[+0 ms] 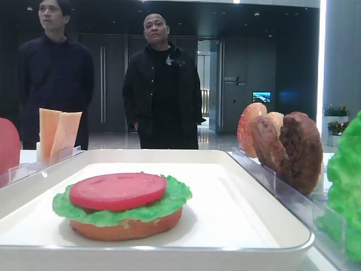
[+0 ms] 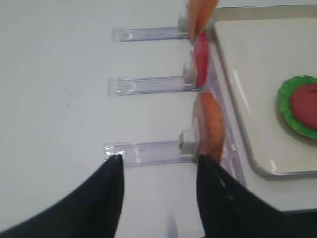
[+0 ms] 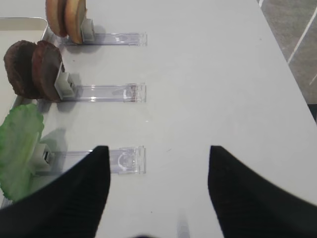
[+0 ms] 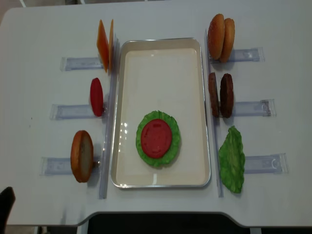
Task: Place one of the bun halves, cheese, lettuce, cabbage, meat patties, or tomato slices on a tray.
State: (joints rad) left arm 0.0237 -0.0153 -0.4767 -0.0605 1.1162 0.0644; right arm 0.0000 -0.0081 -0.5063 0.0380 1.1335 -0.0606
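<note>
Left wrist view: the left gripper (image 2: 158,163) hangs above the white table (image 2: 59,99) with its jaws parted and nothing between them. Whether they are closing or opening cannot be told. One finger sits just beside the bun half (image 2: 212,124) that stands on edge in a clear holder rail (image 2: 148,151). Beyond it along the same side stand a tomato slice (image 2: 201,67) and the cheese (image 2: 200,12), each upright at its own rail.

Right wrist view: the right gripper (image 3: 158,173) is also spread wide and holds nothing. It hovers over bare table beside the lettuce (image 3: 20,148). Farther out stand the meat patties (image 3: 32,69) and two more bun halves (image 3: 67,17).

Overhead view: the tray (image 4: 161,53) lies between the two rows of holders. On its near half rests a stack:
- a bun half (image 1: 127,228) at the bottom, visible from the low exterior view;
- a lettuce leaf (image 4: 171,146) on it;
- a tomato slice (image 4: 156,138) on top.

Progress, as judged from the layout: three items are already placed. The remaining stock is untouched in its holders. The left gripper's position suggests the standing bun half is the next candidate, but no grasp is made yet.
</note>
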